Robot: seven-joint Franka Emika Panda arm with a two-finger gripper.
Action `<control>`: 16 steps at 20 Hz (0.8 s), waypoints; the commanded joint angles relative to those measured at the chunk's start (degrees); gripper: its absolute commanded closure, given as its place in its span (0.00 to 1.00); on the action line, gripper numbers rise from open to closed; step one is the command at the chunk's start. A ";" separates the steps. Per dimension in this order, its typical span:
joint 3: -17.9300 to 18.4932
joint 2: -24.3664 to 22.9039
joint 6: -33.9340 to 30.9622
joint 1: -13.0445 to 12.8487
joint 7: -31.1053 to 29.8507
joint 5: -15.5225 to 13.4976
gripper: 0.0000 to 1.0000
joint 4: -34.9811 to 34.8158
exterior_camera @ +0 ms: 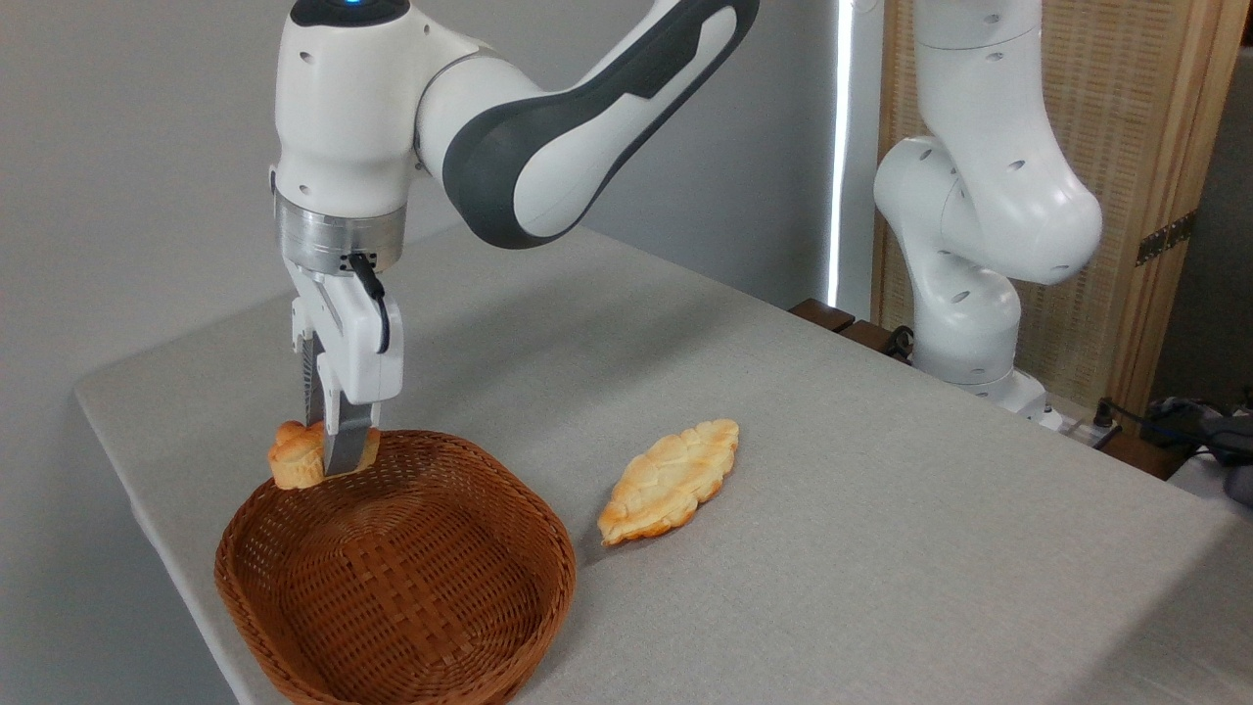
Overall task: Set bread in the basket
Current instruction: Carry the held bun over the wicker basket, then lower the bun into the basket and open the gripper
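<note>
Grey cloth table (783, 470) against a grey wall. From my station I log 1 wicker basket (392, 627) near the table's front-left edge; 1 bread (297, 456) at the basket's far rim, held just above it; 1 gripper (338, 446), fingers closed on that bread; 1 flat leaf-shaped pastry (671, 480) lying right of the basket, apart from it.

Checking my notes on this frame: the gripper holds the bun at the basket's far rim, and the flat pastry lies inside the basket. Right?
Not quite. The flat pastry lies on the table, right of the basket, not inside it. As the camera view shows, the gripper does hold the bun at the far rim.
</note>
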 commanded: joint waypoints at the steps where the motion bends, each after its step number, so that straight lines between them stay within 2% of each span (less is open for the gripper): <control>1: -0.19 0.54 0.56 -0.04 1.20 2.46 0.02 0.54; 5: -0.19 0.54 0.47 -0.04 1.20 3.70 0.00 0.45; 16: -0.19 0.37 -0.05 -0.04 1.11 3.70 0.00 0.45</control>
